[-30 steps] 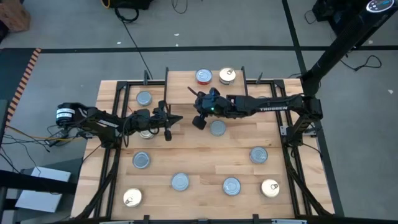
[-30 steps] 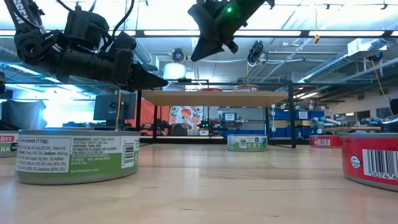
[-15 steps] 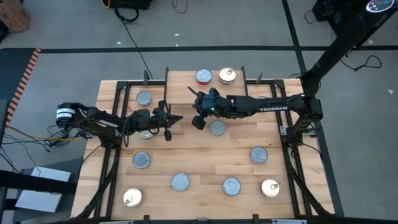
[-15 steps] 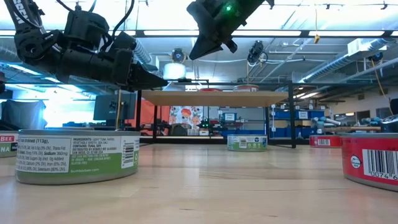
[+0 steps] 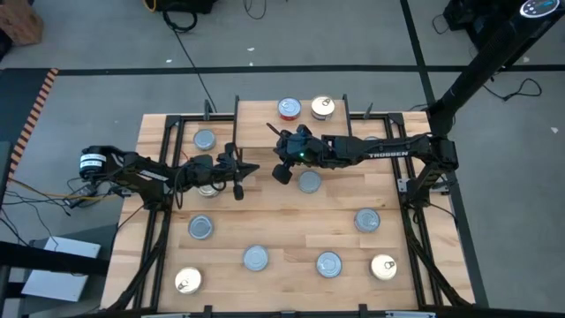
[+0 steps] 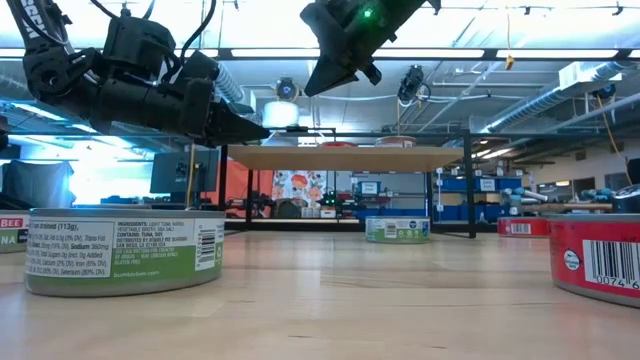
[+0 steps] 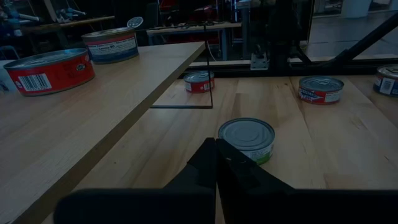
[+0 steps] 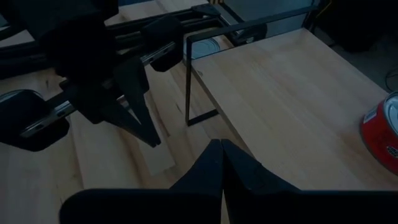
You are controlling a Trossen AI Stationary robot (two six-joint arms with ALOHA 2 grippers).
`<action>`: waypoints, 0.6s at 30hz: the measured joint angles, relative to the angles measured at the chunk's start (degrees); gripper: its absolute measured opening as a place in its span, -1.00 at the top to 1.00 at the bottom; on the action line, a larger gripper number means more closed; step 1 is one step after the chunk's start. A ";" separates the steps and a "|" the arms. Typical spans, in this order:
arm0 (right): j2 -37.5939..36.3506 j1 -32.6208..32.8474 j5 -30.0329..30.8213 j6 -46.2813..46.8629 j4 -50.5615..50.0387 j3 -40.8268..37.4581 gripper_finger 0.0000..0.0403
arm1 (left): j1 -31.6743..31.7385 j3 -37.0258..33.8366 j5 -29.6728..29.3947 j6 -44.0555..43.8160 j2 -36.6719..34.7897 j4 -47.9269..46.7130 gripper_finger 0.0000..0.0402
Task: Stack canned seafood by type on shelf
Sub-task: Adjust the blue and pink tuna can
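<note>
Item: my right gripper (image 5: 280,174), fingers pressed together, empty, above the shelf's (image 5: 265,132) front edge. Nearest tin (image 5: 308,182): on the table just beside it, away from the shelf. Round, no long axis. My left gripper (image 5: 240,178), likewise closed and empty, farther.

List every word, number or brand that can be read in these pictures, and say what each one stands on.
"TROSSEN": on the right arm, high view.
"(113g)", "INGREDIENTS", "CONTAINS: TUNA, SOY": on the green-labelled tin, low view; the rest of its print is too small.
"BEE": on the tin at the left edge, cut off.
"0074": under the barcode on the red tin, cut off.
Labels on the other tins are too blurred.
</note>
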 joint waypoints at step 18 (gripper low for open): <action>0.07 0.03 0.02 -6.27 4.24 -0.02 0.95 | 0.00 0.00 0.00 0.02 0.00 -0.02 0.96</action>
